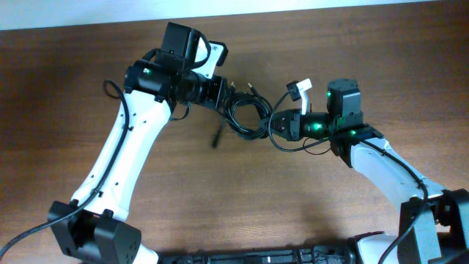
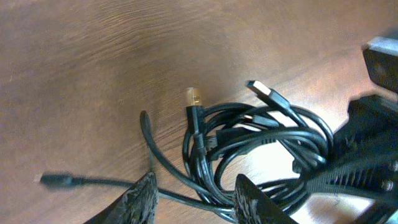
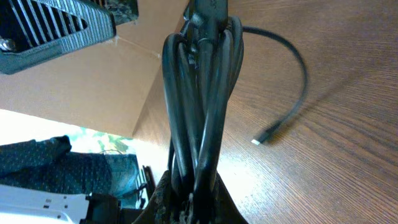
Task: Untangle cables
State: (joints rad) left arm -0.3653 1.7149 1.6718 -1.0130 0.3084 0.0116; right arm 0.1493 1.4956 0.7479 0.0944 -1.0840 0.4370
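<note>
We are pinching the cables (image 1: 245, 114), lying nearer the table's (image 1: 73, 59) far edge, in our right gripper (image 3: 189, 199), which is clamping several strands. Our left gripper (image 2: 196, 193) is partly open over loose loops. They are looking light, floppy and slippery; we are judging the bundled loops the best hold.

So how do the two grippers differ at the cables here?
The left gripper is open, straddling loose strands; the right gripper is shut on the cables, pinching several loops together. Seen overhead, the left gripper meets the tangle from the left, the right gripper from the right. Both are at the same tangle.
</note>
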